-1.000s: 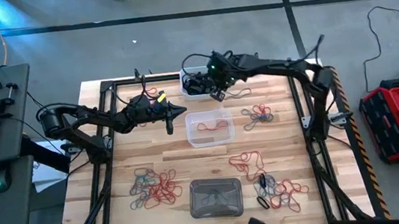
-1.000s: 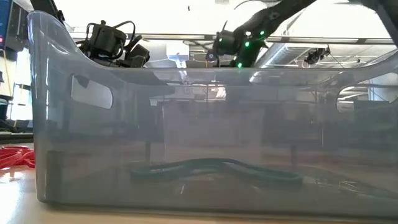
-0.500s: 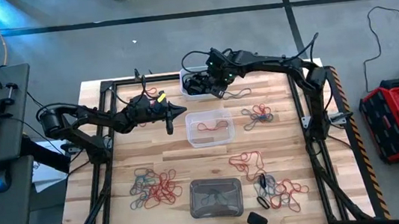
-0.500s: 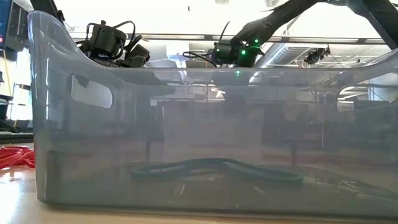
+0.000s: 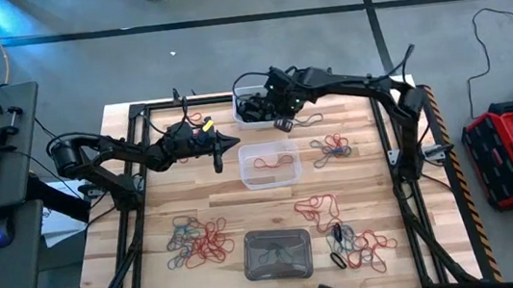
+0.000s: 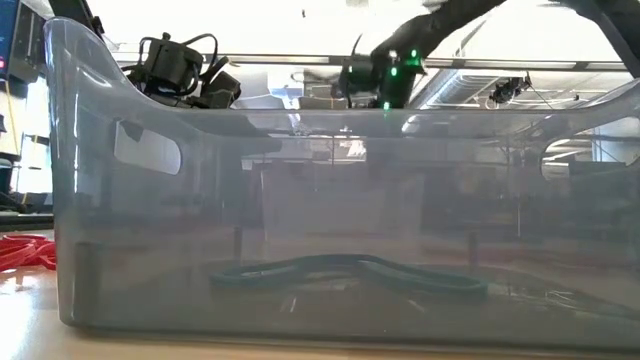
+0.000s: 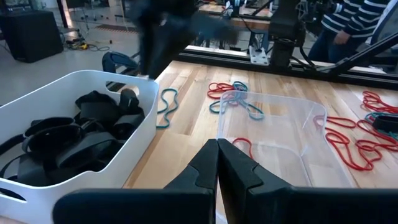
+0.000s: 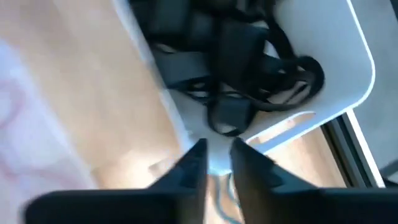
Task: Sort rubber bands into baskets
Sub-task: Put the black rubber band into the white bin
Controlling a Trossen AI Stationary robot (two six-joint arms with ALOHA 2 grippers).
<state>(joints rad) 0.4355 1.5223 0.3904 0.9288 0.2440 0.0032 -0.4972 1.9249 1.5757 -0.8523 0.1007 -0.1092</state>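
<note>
The white basket (image 5: 250, 107) at the far middle holds black rubber bands (image 7: 68, 134). The clear basket (image 5: 270, 165) holds a red band (image 5: 273, 160). The grey basket (image 5: 277, 254) near the front edge holds a teal band (image 6: 340, 270). My right gripper (image 5: 280, 119) hovers over the white basket's near right corner (image 8: 249, 134), fingers a little apart and empty. My left gripper (image 5: 234, 144) is shut and empty, held level just left of the clear basket (image 7: 273, 124).
Loose band piles lie on the table: red and teal at near left (image 5: 200, 240), red and teal at far right (image 5: 332, 147), red ones (image 5: 314, 210) and red and black ones (image 5: 360, 244) at near right. A teal band (image 7: 166, 106) lies beside the white basket.
My right gripper has dipped toward the white basket and then risen again, staying over the basket's near right corner. My left arm has kept still.
</note>
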